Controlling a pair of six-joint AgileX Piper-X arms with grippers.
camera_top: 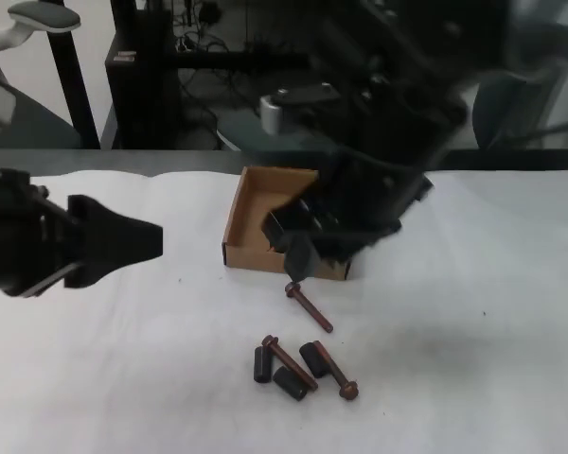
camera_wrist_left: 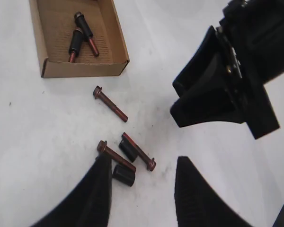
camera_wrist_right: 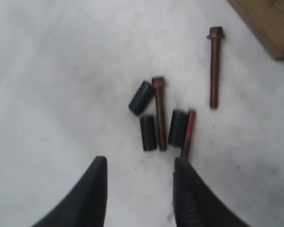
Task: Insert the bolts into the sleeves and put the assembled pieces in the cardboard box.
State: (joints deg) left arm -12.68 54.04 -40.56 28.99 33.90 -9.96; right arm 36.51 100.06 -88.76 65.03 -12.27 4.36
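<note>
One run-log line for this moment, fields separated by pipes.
cardboard box: two assembled pieces | bench: three loose bolts, three sleeves | left gripper: open, empty | right gripper: open, empty

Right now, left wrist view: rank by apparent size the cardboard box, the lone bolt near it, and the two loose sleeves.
1. cardboard box, largest even though it is cropped at the edge.
2. lone bolt.
3. sleeve nearer the box and sleeve farther from it: these look alike, so not ranked.
</note>
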